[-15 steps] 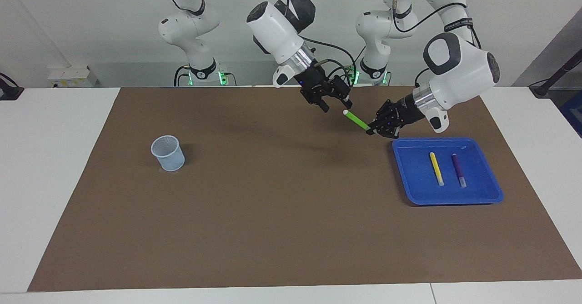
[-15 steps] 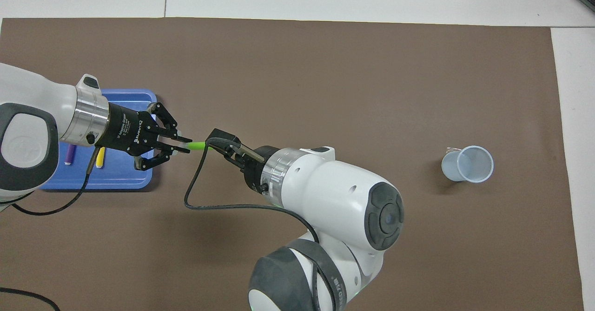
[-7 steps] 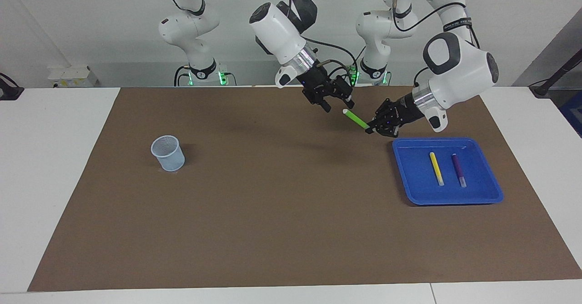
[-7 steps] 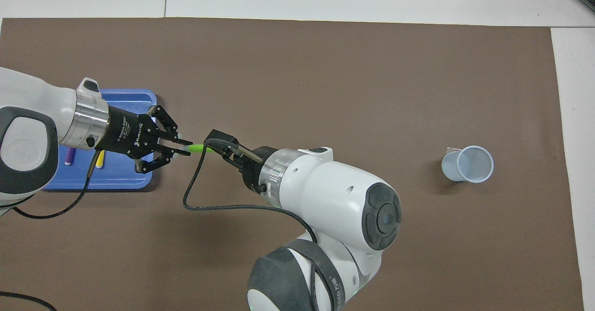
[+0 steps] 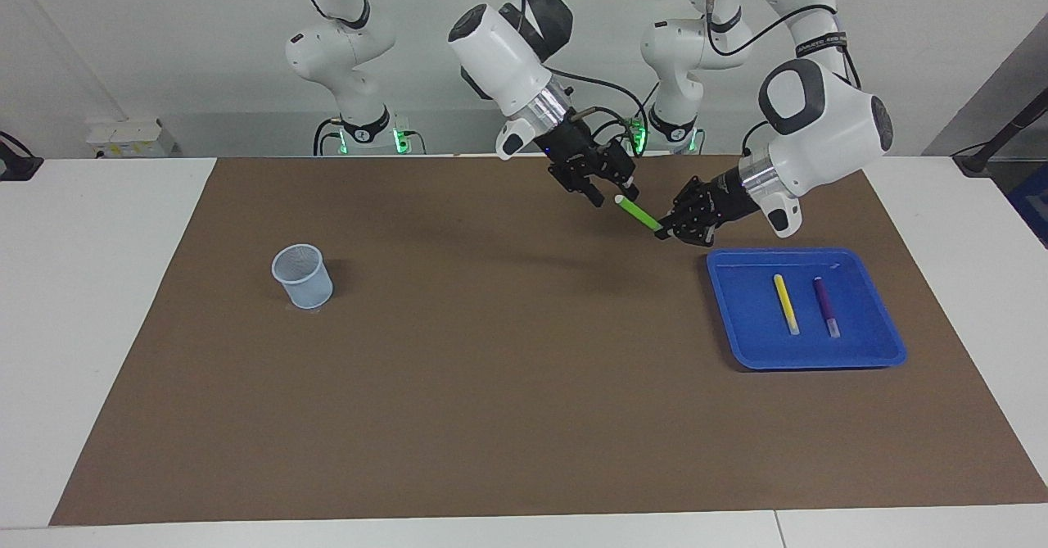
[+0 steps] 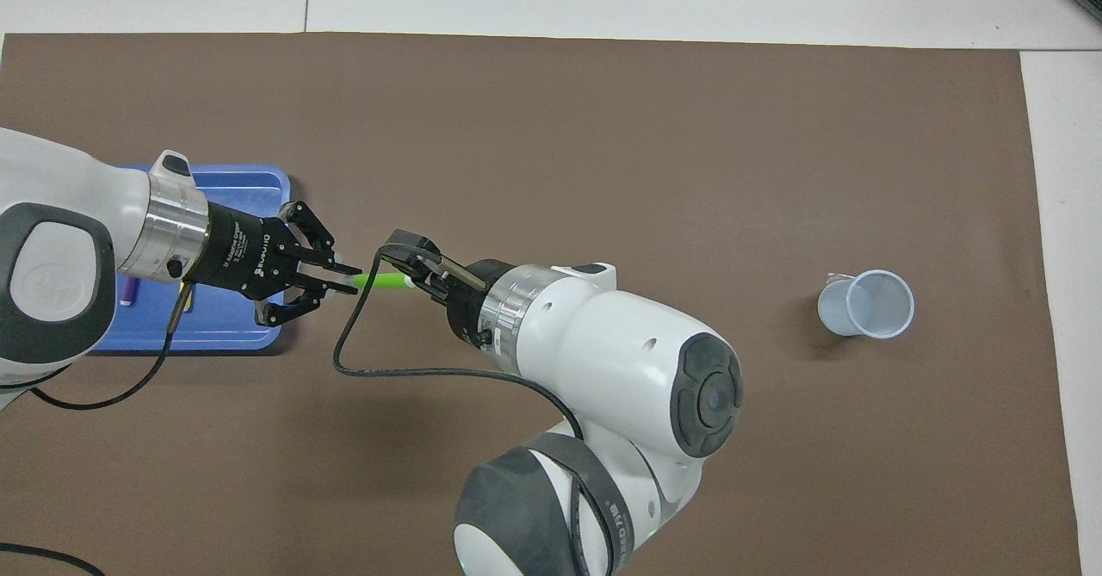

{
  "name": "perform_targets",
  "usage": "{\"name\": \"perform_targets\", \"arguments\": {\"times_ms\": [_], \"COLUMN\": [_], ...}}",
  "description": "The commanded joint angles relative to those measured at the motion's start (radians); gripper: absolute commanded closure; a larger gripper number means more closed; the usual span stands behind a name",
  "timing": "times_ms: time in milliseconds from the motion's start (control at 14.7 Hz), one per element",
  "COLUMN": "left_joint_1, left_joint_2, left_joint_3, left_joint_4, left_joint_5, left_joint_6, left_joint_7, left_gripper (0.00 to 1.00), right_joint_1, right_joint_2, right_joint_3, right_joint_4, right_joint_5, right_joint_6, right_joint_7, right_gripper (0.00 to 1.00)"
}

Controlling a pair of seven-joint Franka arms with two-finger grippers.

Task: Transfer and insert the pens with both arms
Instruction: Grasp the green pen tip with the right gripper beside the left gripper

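Handover in mid-air fills the upper middle of the facing view: the slim green marker pen (image 5: pixel 639 215) with its whitish end cap hangs tilted above the brown mat (image 5: pixel 508 384), its lower end pinched in the left claw (image 5: pixel 665 232), whose fingertips are closed on it. The left arm comes down from the upper right of that view. The right claw (image 5: pixel 607 192), on the arm coming from the upper centre, sits at the pen's whitish capped end; its fingers stand apart around that tip, and whether they touch it I cannot tell. In the overhead view the same pen (image 6: pixel 379 281) shows as a short green bar between the left claw (image 6: pixel 344 276) at centre left and the right claw (image 6: pixel 419 273), which reaches out from its own white wrist.

The shallow blue plastic tray (image 5: pixel 868 358) lies at the right of the facing view, just below the left claw, on the mat. In it lie the yellow marker pen (image 5: pixel 785 302) and the purple marker pen (image 5: pixel 825 305), side by side and apart, each with its whitish end toward the bottom of the frame. The pale blue mesh cup (image 5: pixel 302 275) stands upright at the left of the facing view, well apart from both claws, on the brown mat
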Motion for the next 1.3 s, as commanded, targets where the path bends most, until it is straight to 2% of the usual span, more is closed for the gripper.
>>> {"name": "perform_targets", "arguments": {"times_ms": [0, 273, 478, 751, 1160, 1228], "left_joint_1": [-0.021, -0.021, -0.021, -0.021, -0.021, -0.021], "left_joint_2": [-0.037, -0.037, -0.037, -0.038, -0.038, -0.038], "left_joint_3": [0.010, 0.011, 0.010, 0.011, 0.011, 0.010], "left_joint_4": [-0.041, -0.041, -0.041, -0.041, -0.041, -0.041], "left_joint_5": [-0.017, -0.027, -0.028, -0.028, -0.028, -0.028], "left_joint_6": [0.026, 0.024, 0.023, 0.018, 0.015, 0.015], "left_joint_7": [-0.011, -0.011, -0.011, -0.011, -0.011, -0.011], "left_gripper": [1.00, 1.00, 1.00, 1.00, 1.00, 1.00], "right_joint_1": [0.007, 0.008, 0.011, 0.030, 0.027, 0.027], "right_joint_2": [0.049, 0.049, 0.050, 0.050, 0.053, 0.053], "right_joint_3": [0.003, 0.003, 0.005, 0.005, 0.005, 0.005], "right_joint_4": [0.031, 0.031, 0.036, 0.028, 0.025, 0.025], "right_joint_5": [0.020, 0.020, 0.020, 0.023, 0.023, 0.023], "right_joint_6": [0.038, 0.038, 0.037, 0.035, 0.032, 0.032], "right_joint_7": [-0.010, -0.010, -0.001, -0.005, -0.030, -0.030], "right_gripper": [0.29, 0.45, 0.40, 0.40, 0.47, 0.52]}}
